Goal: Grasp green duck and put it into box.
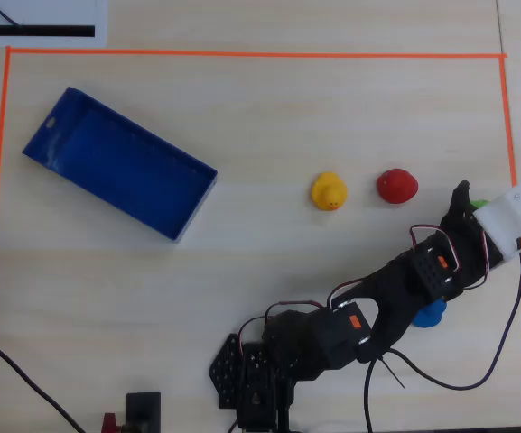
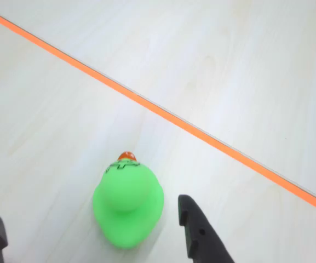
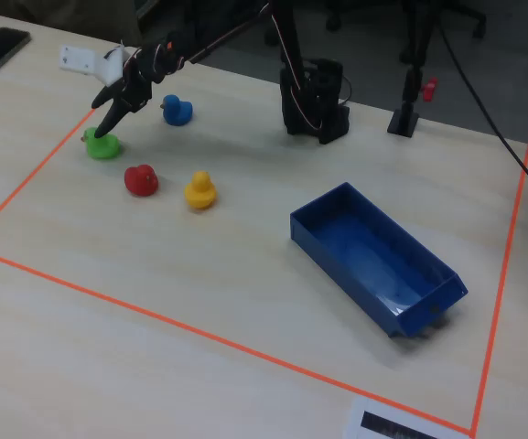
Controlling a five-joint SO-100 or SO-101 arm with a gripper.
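- Your workspace is a pale wood-grain counter (image 3: 245, 274) with a rectangle of orange tape (image 2: 201, 131) marking the working zone; the tape line runs just beyond the pincer, so you are working near the edge of that zone.
- The pincer (image 2: 92, 241) stands open and holds nothing: in the wrist view one dark finger (image 2: 199, 233) sits just to the right of the green duck (image 2: 128, 205), and the tip of the other shows at the lower left corner, well clear of it.
- The green duck rests on the counter between those two fingers, its beak end pointing away from the pincer toward the tape. That straddling stance looks chosen so that closing will catch the body from both sides.
- In the overhead view the arm is stretched far out and only a sliver of the green duck (image 1: 479, 205) shows past the pincer (image 1: 466, 200); the reach is long because the duck lies farthest from the arm's base.
- The blue duck (image 3: 176, 110) lies back along the arm, behind the pincer; the red duck (image 3: 141, 179) and yellow duck (image 3: 199, 190) sit off to one side of it, apart from the green one, so they should not interfere.
- The box (image 3: 373, 256) lies well away from the pincer, across the counter, and empty. It is open-topped with low walls, so the drop should be easy.
- You seem to be at the point of closing; mind the duck's rounded, soft body, which could squirt out if pinched off-centre.
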